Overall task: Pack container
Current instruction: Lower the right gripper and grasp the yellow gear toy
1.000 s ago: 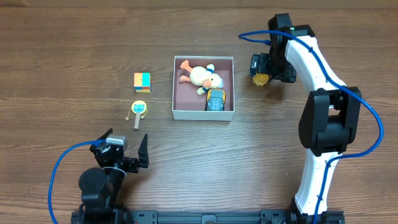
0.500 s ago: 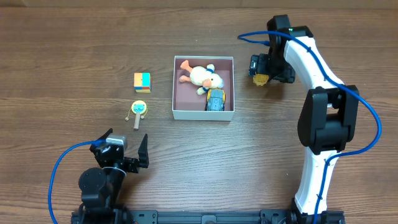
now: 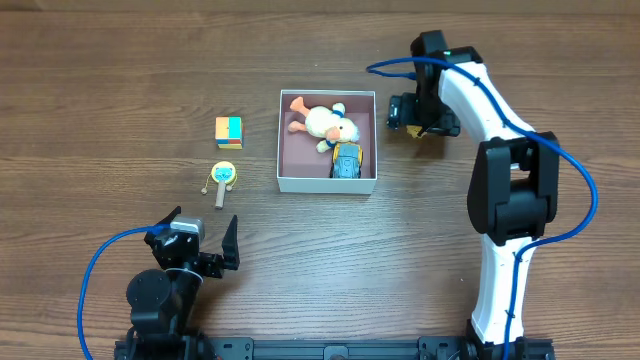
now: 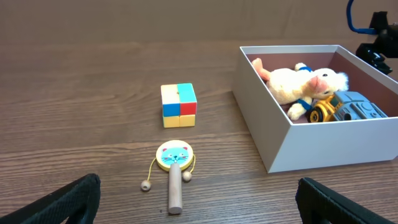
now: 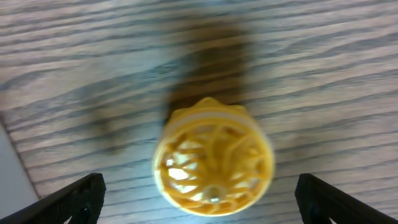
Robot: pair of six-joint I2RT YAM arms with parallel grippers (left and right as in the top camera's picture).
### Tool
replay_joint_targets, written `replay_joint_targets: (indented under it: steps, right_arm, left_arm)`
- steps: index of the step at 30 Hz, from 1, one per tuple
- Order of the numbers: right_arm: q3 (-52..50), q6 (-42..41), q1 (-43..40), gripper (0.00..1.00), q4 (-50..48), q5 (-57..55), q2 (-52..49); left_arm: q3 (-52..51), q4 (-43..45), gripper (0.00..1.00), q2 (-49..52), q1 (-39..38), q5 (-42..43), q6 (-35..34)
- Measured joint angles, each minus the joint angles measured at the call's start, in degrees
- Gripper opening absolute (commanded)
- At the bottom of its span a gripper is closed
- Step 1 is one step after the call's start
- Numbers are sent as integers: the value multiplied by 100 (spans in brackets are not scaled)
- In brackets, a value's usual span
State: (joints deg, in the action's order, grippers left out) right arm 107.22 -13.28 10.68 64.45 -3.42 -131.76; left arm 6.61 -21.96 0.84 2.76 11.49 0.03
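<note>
My right gripper [image 3: 407, 112], spread wide and empty, had swung toward the container [image 3: 327, 185], above the yellow toy [image 5: 213, 163] still awaiting a grasp.

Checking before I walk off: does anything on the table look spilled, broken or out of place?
Nothing stands out. The plush and toy car lie inside the container; the cube and rattle drum sit undamaged on the table left of it.
</note>
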Motion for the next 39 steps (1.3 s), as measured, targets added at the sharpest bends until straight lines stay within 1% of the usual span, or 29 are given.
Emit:
replay_joint_targets:
  steps: [39]
  right_arm:
    - [0, 50, -57, 100, -229, -105, -9]
  left_arm:
    - [0, 0, 100, 0, 0, 0, 0]
